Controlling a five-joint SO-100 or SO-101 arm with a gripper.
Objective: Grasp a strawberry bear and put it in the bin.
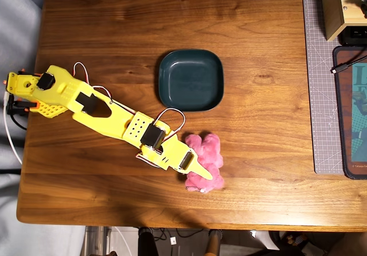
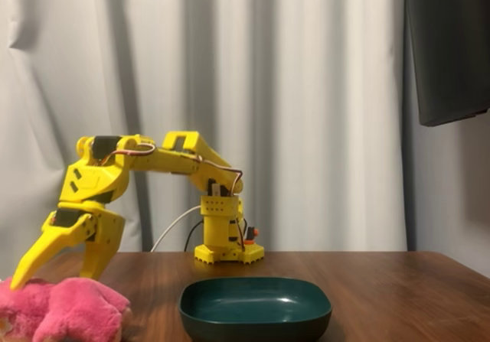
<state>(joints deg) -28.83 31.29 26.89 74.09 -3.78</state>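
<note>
While open, claw (image 1: 198,165) straddles strawberry bear (image 1: 207,160).

The worktop (image 1: 114,15) was smooth wood; the strawberry bear (image 1: 205,160) fluffy cloth; the bin (image 1: 191,79) glossy; the tool (image 2: 53,269) matt plastic.

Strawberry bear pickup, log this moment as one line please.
phase: reaching | hand: open, over strawberry bear | bear: on table, not lifted | bin: empty
</note>
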